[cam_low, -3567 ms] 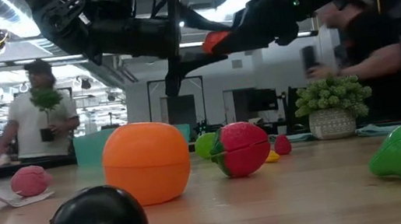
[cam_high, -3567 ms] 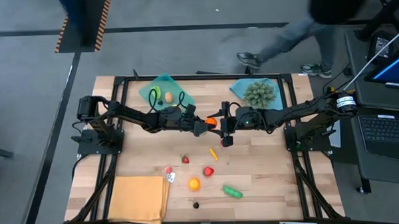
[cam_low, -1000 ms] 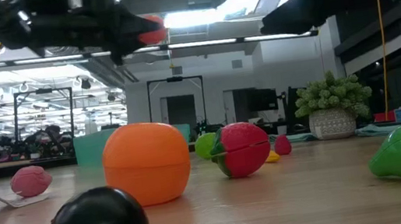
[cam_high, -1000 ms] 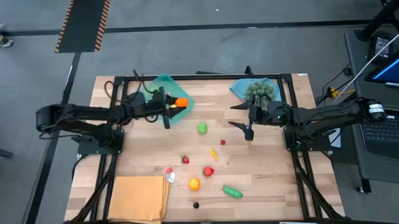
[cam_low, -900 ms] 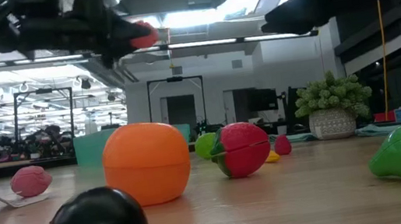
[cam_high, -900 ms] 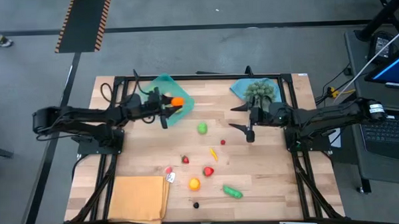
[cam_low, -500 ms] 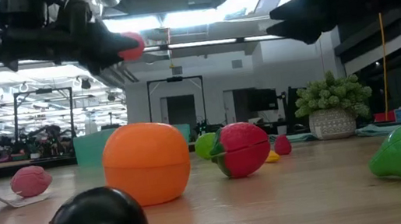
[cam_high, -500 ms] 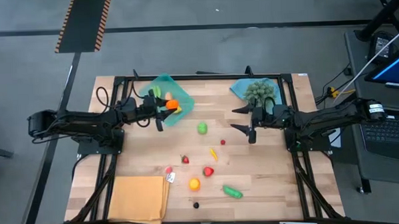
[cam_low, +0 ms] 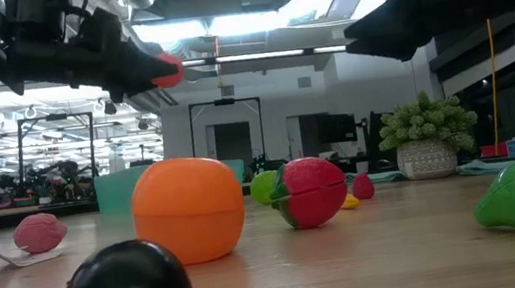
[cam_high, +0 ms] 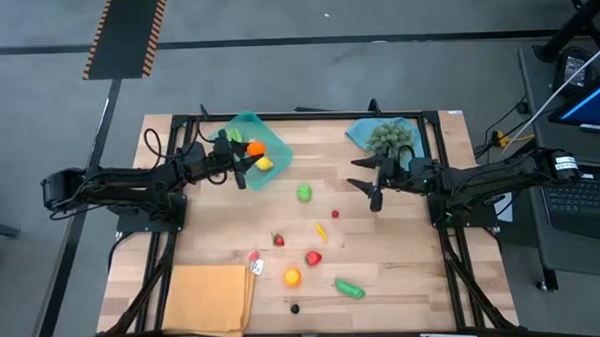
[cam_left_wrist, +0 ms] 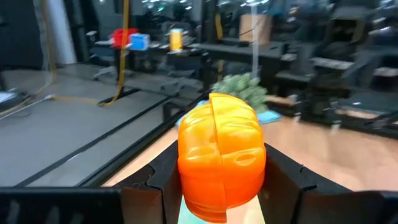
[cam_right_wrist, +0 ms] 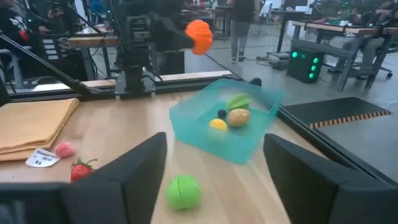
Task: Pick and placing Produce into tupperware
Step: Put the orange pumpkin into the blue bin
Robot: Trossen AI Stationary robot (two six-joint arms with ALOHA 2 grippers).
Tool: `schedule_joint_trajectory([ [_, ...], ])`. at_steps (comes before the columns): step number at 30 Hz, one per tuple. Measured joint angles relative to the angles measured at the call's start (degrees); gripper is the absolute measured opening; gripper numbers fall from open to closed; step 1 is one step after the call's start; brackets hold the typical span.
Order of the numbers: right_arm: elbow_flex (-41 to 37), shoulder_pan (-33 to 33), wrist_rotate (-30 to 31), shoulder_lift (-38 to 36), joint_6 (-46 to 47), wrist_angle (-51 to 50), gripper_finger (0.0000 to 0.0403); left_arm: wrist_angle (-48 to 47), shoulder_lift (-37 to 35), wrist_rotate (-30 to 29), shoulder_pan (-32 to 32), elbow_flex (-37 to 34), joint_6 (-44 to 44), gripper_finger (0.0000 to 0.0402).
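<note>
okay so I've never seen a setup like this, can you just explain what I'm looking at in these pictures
Two dark robot arms work at a wooden table. One camera looks straight down, one sits at table height, and one rides on each wrist. The left gripper holds an orange toy fruit above a teal plastic tray that already has a few toy pieces in it. The right gripper hovers open and empty over the table. More toy produce lies loose, including a green piece. An orange-tan mat and a bushy green cluster sit at the corners.
</note>
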Motion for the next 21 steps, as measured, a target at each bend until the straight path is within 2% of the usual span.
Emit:
schedule_joint_trajectory([
  [6,0.0,0.0,0.0,0.0,-0.51,-0.15,0.0174,-2.28,0.04,-4.62,0.2,0.0,0.04,0.0152],
  [10,0.0,0.0,-0.02,0.0,-3.1,-0.15,0.0131,-2.28,0.04,-7.59,0.2,0.0,0.07,0.0152],
  [15,0.0,0.0,-0.04,0.0,-3.29,-0.17,0.0107,-4.21,0.04,-14.01,0.2,0.0,0.46,0.0152],
  [21,0.0,0.0,-0.04,0.0,-3.47,-0.17,0.0109,-5.23,0.04,-21.76,0.2,0.0,-2.43,0.0152],
])
